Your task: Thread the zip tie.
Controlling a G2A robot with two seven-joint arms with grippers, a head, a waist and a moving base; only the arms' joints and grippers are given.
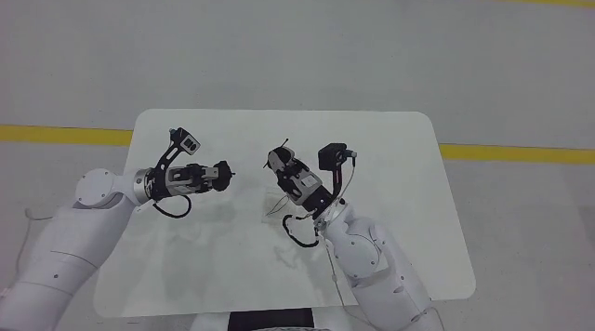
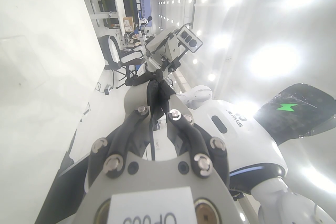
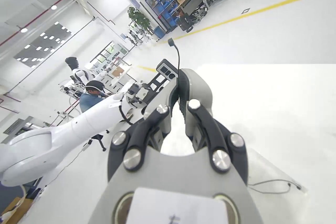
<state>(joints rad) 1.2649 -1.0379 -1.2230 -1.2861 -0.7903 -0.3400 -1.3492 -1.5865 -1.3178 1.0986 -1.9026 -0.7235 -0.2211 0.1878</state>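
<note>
Black zip tie stands up from the right gripper, fingers clamped on its strap, head end free above, over the middle of the white table. Left gripper, fingers pressed together, hangs nearby toward the table's left edge, w/ a gap btwn the two.

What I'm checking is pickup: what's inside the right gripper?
A thin black zip tie is clamped in the right gripper, head end sticking out; its gripped stretch is hidden.
</note>
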